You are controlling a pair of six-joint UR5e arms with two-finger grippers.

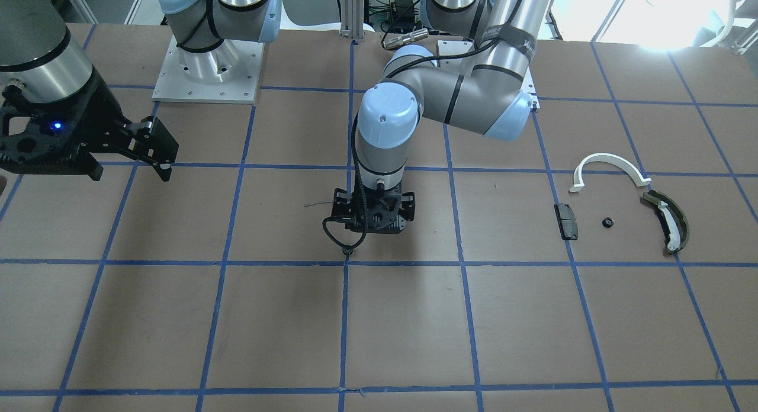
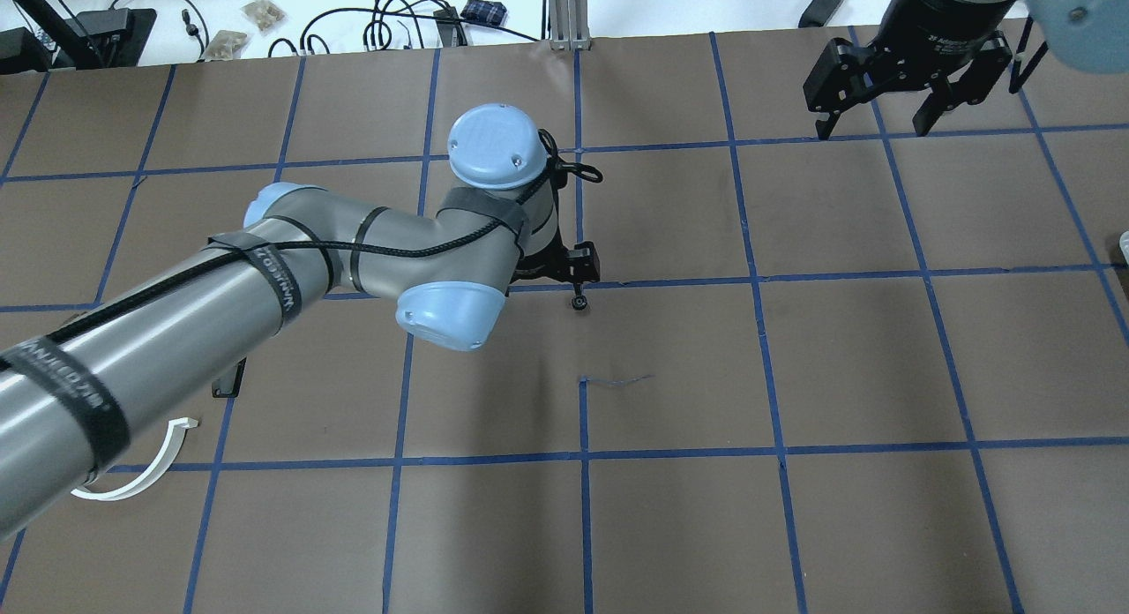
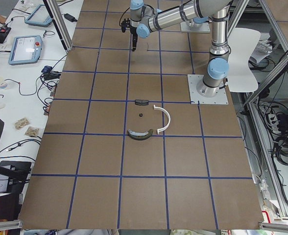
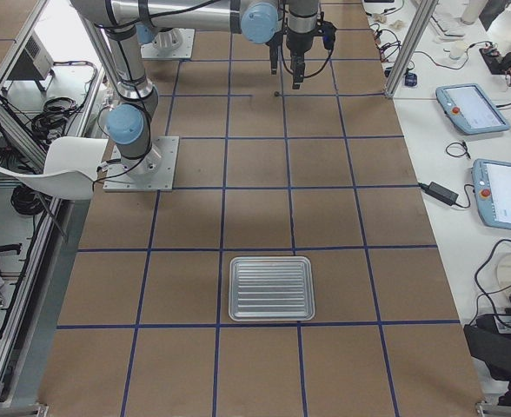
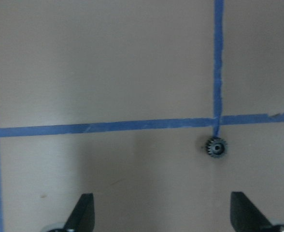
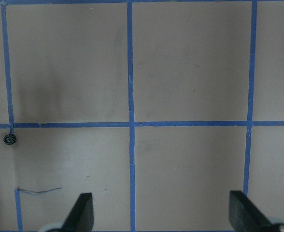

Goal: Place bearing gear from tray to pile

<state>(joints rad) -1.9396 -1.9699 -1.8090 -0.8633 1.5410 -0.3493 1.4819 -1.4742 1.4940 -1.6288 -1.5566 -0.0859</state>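
The bearing gear (image 2: 579,303), a small black toothed wheel, lies on the brown table at a blue tape crossing; it also shows in the front view (image 1: 348,251), the left wrist view (image 5: 216,146) and the right wrist view (image 6: 9,139). My left gripper (image 2: 569,270) hangs just above and beside it, open and empty (image 5: 161,215). My right gripper (image 2: 873,111) is open and empty, high at the table's far right. The pile holds a white half-ring arc (image 1: 610,165), an olive-green curved piece (image 1: 666,219), a black block (image 1: 567,221) and a small black part (image 1: 607,222).
An empty ribbed metal tray (image 4: 270,287) shows in the exterior right view. The left arm (image 2: 265,279) hides part of the pile in the overhead view, where only the white arc (image 2: 141,473) shows clearly. A thin dark thread (image 2: 617,381) lies on the table.
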